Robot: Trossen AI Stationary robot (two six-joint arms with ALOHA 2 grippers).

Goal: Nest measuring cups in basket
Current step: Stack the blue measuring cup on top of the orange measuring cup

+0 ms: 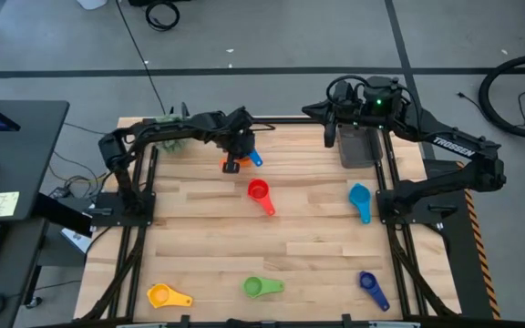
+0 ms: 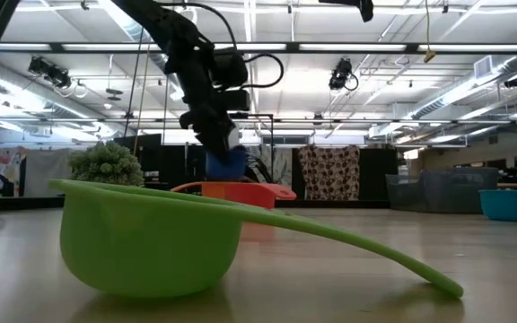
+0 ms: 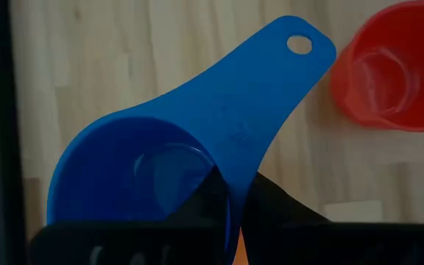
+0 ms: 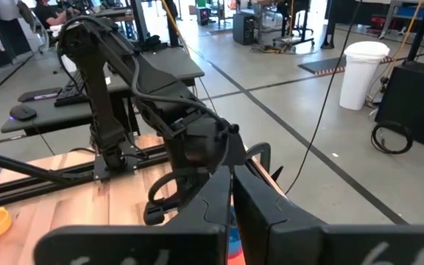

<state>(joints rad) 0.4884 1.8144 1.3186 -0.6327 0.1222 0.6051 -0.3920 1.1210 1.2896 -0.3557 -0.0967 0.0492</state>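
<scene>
1. Cups nearest the front edge, yellow (image 1: 167, 295), green (image 1: 261, 287) and dark blue (image 1: 369, 285), are lying untouched on the surface (image 1: 308, 232).
2. Red cup (image 1: 259, 191) and light blue cup (image 1: 360, 198) are waiting mid-surface.
3. Left gripper (image 1: 241, 146) is pinching the blue cup (image 3: 160, 169) in clenched jaws just over the orange cup (image 1: 231, 165); nesting it calls for lowering, then releasing.
4. Right gripper (image 1: 333, 128) is idling, jaws clenched on nothing, beside the basket (image 1: 359, 148) at the far edge.

The right arm covers much of the basket (image 1: 361, 150) at one o'clock; the left gripper (image 1: 238, 146) partly hides the orange cup (image 1: 231, 166).
</scene>
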